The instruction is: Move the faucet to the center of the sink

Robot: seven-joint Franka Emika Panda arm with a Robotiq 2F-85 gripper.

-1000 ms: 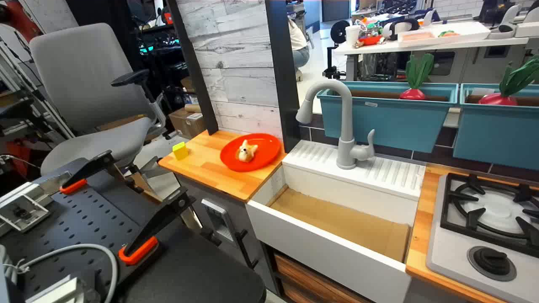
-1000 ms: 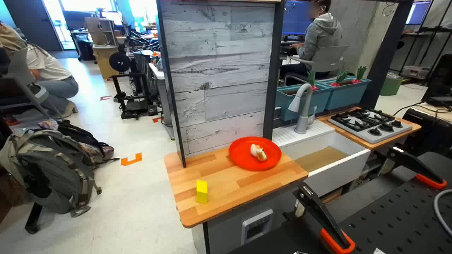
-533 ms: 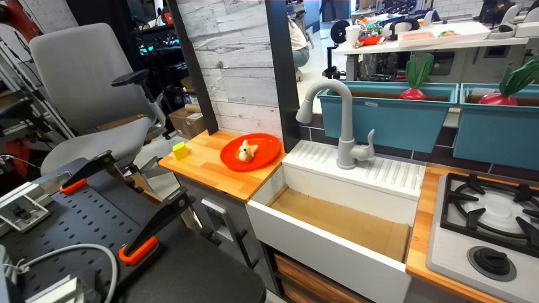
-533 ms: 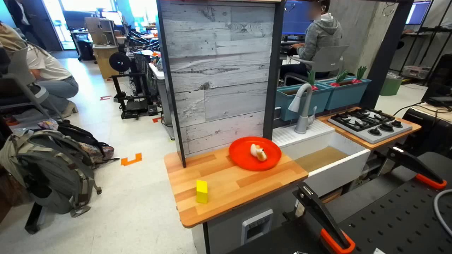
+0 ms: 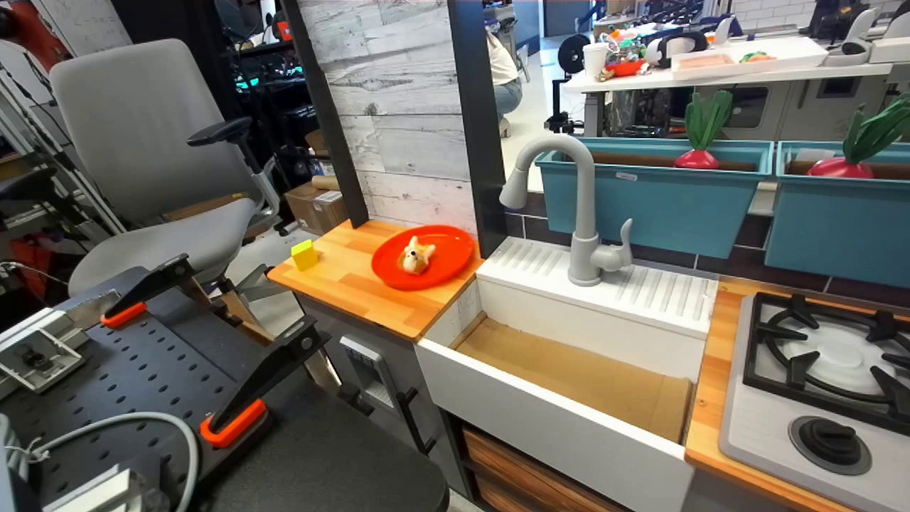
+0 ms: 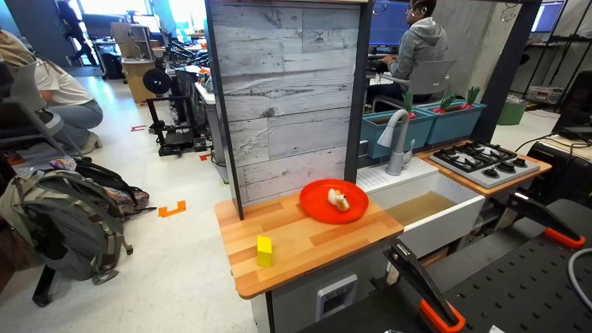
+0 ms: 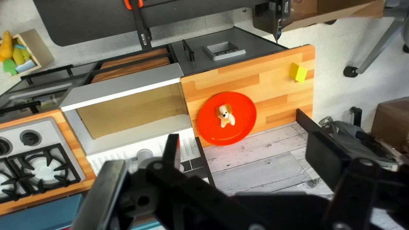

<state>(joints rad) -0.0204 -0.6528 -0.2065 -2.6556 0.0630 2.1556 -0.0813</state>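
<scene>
The grey faucet [image 5: 585, 203] stands upright on the ribbed rear ledge of the white sink [image 5: 554, 419]. Its spout head points to the side, toward the counter with the plate, above the ledge's end rather than the basin's middle. The faucet [image 6: 396, 157] and sink [image 6: 444, 226] also show in an exterior view. In the wrist view the sink [image 7: 124, 91] is at the left, and the faucet [image 7: 144, 155] is mostly hidden behind a gripper finger. My gripper [image 7: 247, 148] is open and empty, with the plank panel seen between its fingers. It is out of both exterior views.
A red plate [image 7: 207, 127] with a toy dog [image 7: 225, 115] and a yellow block [image 7: 298, 72] sit on the wooden counter. A plank panel [image 6: 291, 92] with dark posts rises behind the counter. Blue planters [image 5: 647, 206] hang behind the faucet. A stovetop [image 5: 746, 398] adjoins the sink.
A person walks rightward in the far background of an exterior view. The faucet, sink and counter things have not moved.
</scene>
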